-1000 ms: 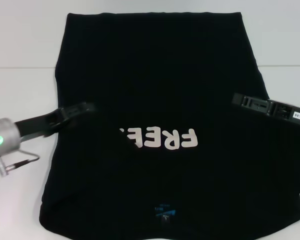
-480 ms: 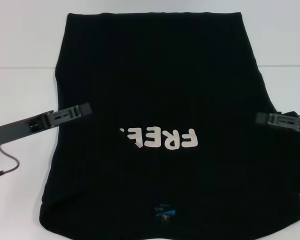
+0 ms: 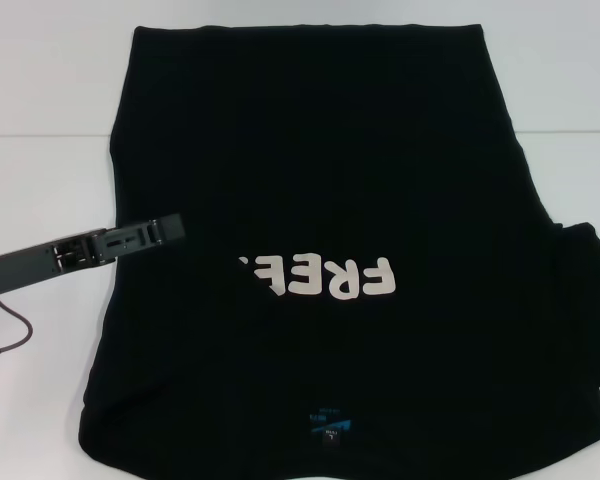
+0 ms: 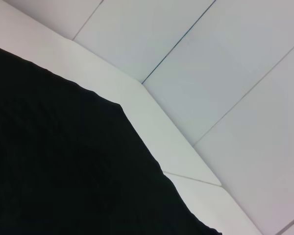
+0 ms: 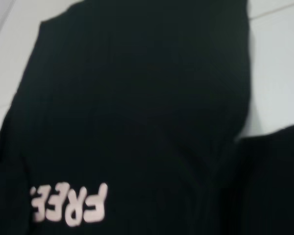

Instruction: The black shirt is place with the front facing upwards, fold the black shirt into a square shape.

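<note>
Over black shirt (image 3: 320, 180): left end effector (image 3: 165, 232)

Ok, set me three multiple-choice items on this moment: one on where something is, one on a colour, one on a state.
1. Where is the left gripper?
A. At the black shirt's left edge, level with the letters
B. Over the neck label
C. Off at the table's far edge

2. What colour are the block letters?
A. Blue
B. White
C. Yellow

3. How does the shirt lie?
A. Folded into a small square
B. Bunched in a heap
C. Spread mostly flat, front up

Answers:
1. A, the head view shows its tip reaching in over the shirt's left side beside the print.
2. B, they stand out white on the black cloth.
3. C, the print and the blue neck label both face up.
</note>
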`<state>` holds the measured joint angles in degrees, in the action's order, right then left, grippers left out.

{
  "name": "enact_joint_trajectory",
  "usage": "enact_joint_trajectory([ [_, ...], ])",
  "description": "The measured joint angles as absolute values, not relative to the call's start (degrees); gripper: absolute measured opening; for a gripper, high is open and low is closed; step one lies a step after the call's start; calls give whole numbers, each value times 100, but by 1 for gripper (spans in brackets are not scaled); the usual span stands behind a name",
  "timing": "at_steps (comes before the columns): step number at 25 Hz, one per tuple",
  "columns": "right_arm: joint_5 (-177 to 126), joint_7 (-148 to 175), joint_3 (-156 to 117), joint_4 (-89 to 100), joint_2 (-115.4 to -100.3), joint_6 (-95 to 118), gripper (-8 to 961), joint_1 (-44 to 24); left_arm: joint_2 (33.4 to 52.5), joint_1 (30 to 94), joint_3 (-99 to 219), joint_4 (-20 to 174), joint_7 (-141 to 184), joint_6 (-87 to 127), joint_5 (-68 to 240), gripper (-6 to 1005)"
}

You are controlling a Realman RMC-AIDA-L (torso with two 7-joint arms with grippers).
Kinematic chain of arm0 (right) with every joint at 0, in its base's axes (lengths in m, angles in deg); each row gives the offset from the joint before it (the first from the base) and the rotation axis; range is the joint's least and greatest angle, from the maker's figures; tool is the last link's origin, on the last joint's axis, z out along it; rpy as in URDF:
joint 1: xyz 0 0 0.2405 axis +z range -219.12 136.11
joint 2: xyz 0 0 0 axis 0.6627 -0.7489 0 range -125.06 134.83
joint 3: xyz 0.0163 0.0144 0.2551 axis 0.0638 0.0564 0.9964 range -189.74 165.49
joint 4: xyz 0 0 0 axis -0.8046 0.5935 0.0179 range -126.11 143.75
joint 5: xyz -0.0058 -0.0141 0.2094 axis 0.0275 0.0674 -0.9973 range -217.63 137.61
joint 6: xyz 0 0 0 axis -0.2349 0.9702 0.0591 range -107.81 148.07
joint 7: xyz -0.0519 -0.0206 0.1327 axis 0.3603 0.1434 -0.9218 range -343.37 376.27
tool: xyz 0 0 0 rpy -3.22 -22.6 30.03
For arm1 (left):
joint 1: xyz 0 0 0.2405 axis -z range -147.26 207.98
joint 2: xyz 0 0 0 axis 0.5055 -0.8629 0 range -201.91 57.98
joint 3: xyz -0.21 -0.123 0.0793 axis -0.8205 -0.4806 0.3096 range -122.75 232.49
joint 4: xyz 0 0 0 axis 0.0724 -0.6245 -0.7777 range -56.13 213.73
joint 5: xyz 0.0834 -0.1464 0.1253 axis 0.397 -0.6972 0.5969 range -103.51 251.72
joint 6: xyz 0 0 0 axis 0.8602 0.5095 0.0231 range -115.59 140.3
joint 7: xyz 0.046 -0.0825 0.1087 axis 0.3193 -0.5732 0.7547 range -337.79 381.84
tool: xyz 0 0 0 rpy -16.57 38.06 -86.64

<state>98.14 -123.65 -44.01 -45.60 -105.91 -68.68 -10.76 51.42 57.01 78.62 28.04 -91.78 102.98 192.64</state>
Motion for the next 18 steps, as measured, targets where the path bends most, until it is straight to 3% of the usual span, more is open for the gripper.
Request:
enact_joint_trajectory([
  [18,10897,-12418,-4341,-4510,-10626,-6633,854,-1161,5190,5600,7842,2930,-9099,10312,19227,934],
])
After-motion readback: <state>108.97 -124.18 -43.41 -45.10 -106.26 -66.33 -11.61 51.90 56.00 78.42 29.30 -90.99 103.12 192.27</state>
